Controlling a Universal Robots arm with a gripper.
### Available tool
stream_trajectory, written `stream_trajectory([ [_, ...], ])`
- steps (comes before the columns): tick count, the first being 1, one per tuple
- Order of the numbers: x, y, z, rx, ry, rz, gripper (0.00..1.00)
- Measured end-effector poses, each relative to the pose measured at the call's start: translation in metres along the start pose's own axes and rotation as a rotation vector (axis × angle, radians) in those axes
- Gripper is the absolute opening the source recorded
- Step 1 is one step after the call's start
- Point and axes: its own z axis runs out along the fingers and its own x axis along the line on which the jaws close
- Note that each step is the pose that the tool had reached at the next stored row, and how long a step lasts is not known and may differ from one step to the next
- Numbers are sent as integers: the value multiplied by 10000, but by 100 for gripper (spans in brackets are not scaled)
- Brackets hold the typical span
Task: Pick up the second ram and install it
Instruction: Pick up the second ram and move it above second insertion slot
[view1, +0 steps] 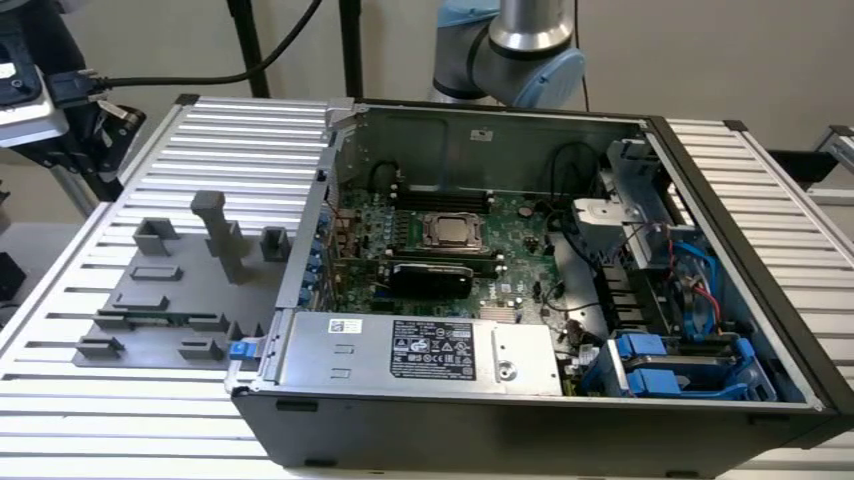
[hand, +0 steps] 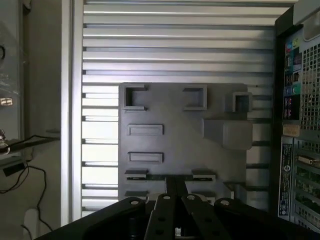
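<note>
Workcell as seen in the exterior view and the wrist view. An open computer case lies on a slatted metal table with its motherboard exposed. The processor socket sits near the middle of the board. A silver power supply runs along the near wall, and a blue drive cage fills the near corner on the exterior view's right.

Just beside the case, on the exterior view's left, a gray fixture plate rests on the table and carries gray blocks and a tall post. The second ram, a thin green stick, lies lengthwise in the clips on the near part of the plate, outside the case and well apart from the motherboard. The robot arm rises behind the far wall of the case.

In the wrist view the gripper hangs above the fixture plate, clenched, tips together with nothing between them. The tips overlap a row of clips on the plate. The ram is not grasped. The case's ported rear panel stands beside the plate.
</note>
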Motion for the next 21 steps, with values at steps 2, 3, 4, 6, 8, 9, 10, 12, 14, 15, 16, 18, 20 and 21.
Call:
stream_trajectory([
  [2,0,0,0,0,0,0,0],
  [3,0,0,0,0,0,0,0],
  [4,0,0,0,0,0,0,0],
  [6,0,0,0,0,0,0,0],
  [8,0,0,0,0,0,0,0],
  [9,0,0,0,0,0,0,0],
  [10,0,0,0,0,0,0,0],
  [12,0,0,0,0,0,0,0],
  [14,-7,-1,1,-1,-2,-2,0],
  [15,-21,-1,2,-2,-2,-14,0],
  [16,-35,-1,2,-1,1,-52,0],
  [18,-52,-1,7,-2,10,-233,0],
  [20,-53,0,17,-3,23,-564,0],
  [21,-53,-1,22,-4,32,-749,0],
])
